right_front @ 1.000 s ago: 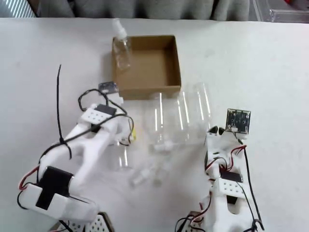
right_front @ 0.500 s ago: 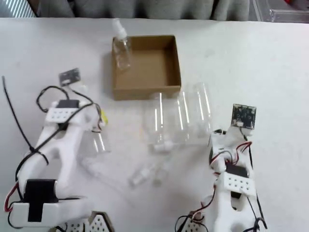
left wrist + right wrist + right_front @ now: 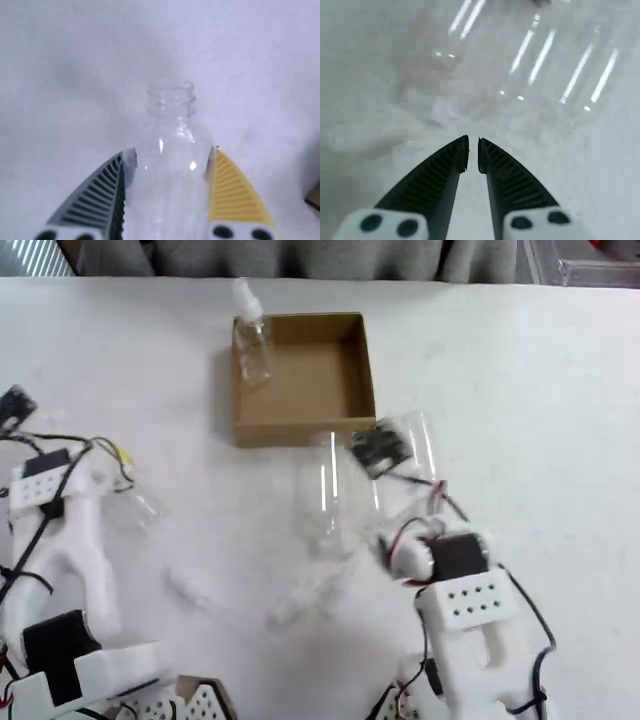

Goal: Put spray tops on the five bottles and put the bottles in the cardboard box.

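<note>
My left gripper point(image 3: 167, 167) is shut on a clear bottle point(image 3: 170, 145) with an open neck and no spray top; its grey and yellow fingers point(image 3: 232, 190) press the bottle's sides. In the high view this bottle point(image 3: 138, 507) is held at the table's far left. My right gripper point(image 3: 472, 150) is shut on nothing, low over the table just short of several clear bottles point(image 3: 545, 65) lying side by side. Those bottles point(image 3: 330, 495) lie in front of the cardboard box point(image 3: 355, 415). One bottle with a spray top point(image 3: 250, 340) leans at the box's left wall.
Loose spray tops point(image 3: 300, 605) lie on the white table between the two arms, with another point(image 3: 190, 590) further left. The right arm point(image 3: 455, 580) stretches over the bottles near the box. The table's far right is bare.
The left arm has swung far left, carrying the open-necked bottle away from the middle. The right arm has come forward and left, towards the lying bottles.
</note>
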